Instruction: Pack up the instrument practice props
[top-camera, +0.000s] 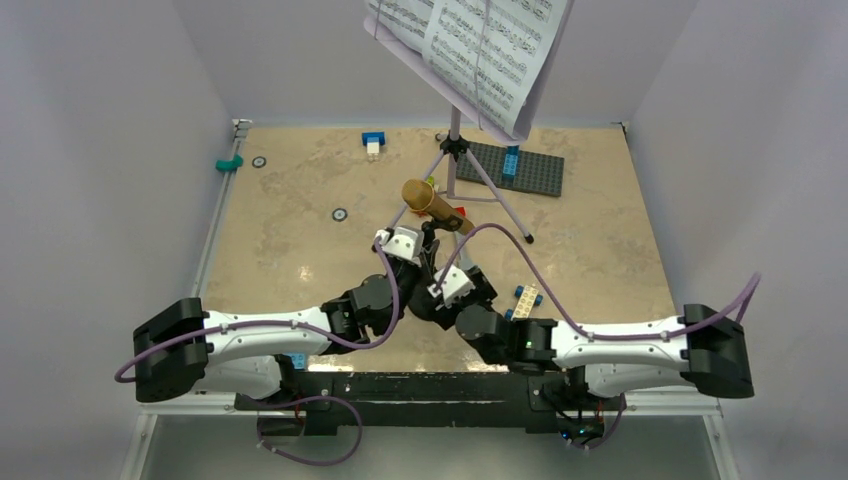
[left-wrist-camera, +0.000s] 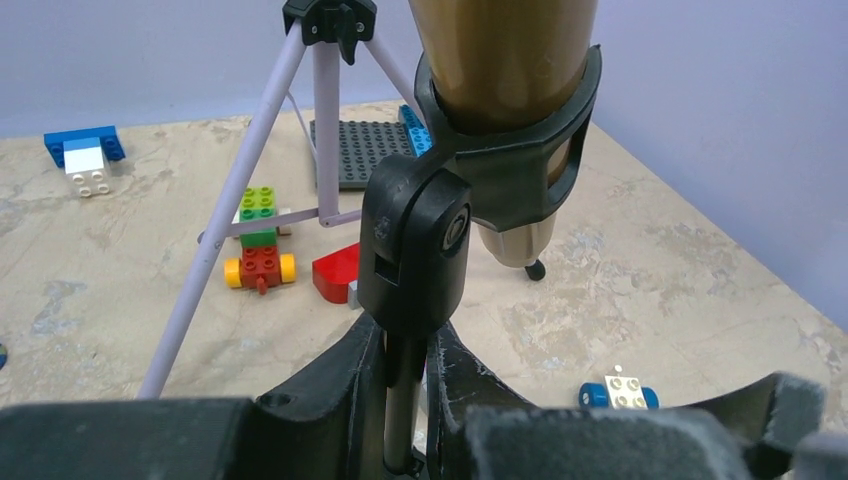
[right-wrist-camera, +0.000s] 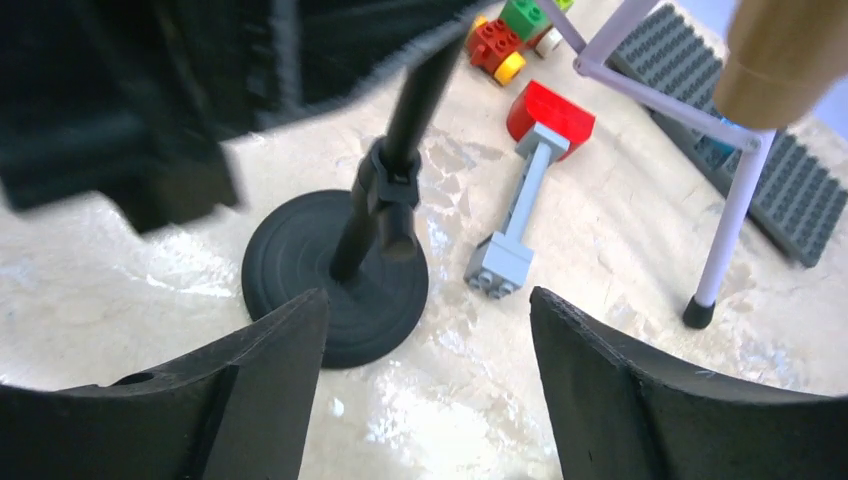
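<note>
- The left gripper (left-wrist-camera: 405, 425) is pinched on the thin pole of the mic stand (left-wrist-camera: 412, 250), with one finger on each side, below the hinge.
- The mic (top-camera: 432, 203) sits in the stand's clip near the middle of the table (top-camera: 300, 230). It is tilted, and in the top view its head points to 10 o'clock.
- The right gripper (right-wrist-camera: 430, 400) has its fingers spread wide with nothing between them. In its wrist view the stand's round base rests on the table just ahead, at 11 o'clock.
- The music stand (top-camera: 455, 150) is upright at 12 o'clock of the mic, and one of its legs passes close by the mic.
- The sheets (top-camera: 480, 50) lie on the music stand's desk, at the top edge of the top view.
- The hammer (right-wrist-camera: 530, 190) lies flat at 2 o'clock of the round base. Its grey end is just beside the base but not touching, and its red head is farther off.
- The baseplate (top-camera: 515, 168) lies flat at 3 o'clock of the music stand's pole.
- The brick car (left-wrist-camera: 260, 262) sits on the table among the tripod legs in the left wrist view.
</note>
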